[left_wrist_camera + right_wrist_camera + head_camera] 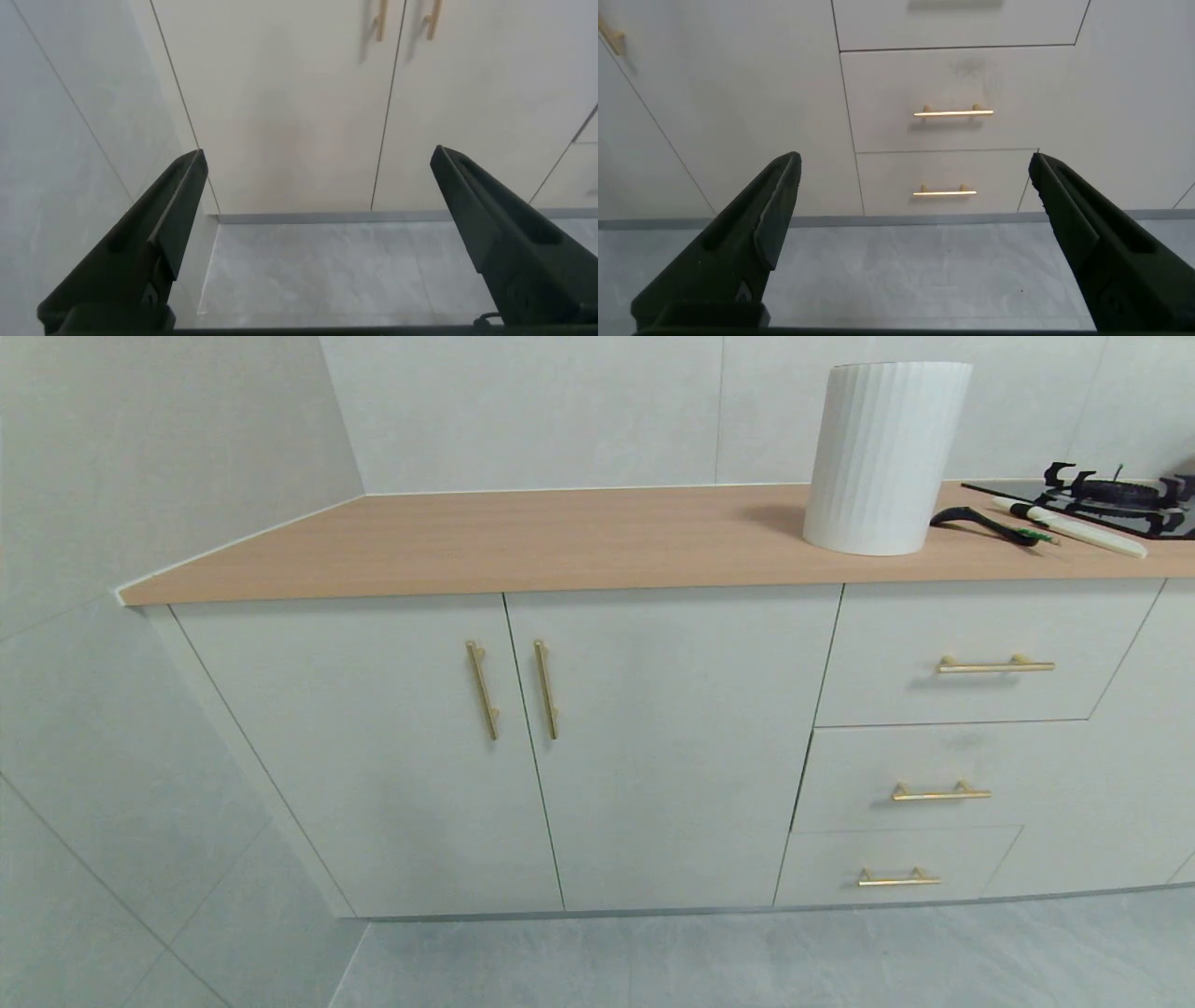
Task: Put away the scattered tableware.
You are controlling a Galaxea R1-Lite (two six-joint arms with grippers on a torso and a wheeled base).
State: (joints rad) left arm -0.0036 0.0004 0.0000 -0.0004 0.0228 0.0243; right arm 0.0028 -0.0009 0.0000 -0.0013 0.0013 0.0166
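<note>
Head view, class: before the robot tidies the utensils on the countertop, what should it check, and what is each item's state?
1. Left gripper and right gripper open, empty: ok.
2. White ribbed holder upright on countertop: ok.
3. Black utensil and white-handled utensil lying unobstructed beside it: ok.
4. Room inside holder: cannot tell.
5. Grippers at countertop height: not ok, both low before the cabinet fronts.
</note>
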